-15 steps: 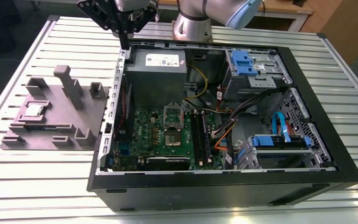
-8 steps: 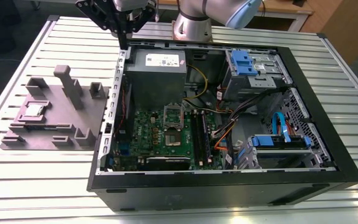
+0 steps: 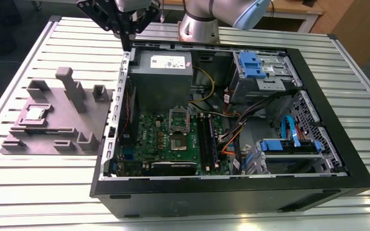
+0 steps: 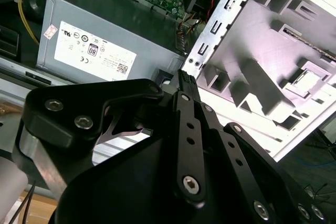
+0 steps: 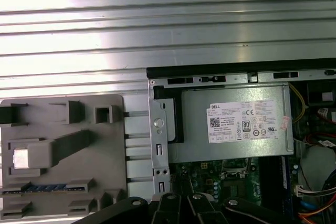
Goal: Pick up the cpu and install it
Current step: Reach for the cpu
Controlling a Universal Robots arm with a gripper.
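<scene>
Hangs over case rim, far from cpu in tray; gripper opening: shut. Could snag tray posts descending.

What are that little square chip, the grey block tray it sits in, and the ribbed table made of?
The cpu: metal-topped, it seems, judging by its shiny silver-grey face. The tray: probably plastic, a matte uniform grey with moulded-looking blocks and slots. The table: likely aluminium, with pale, brushed-looking slats that catch the light.
</scene>
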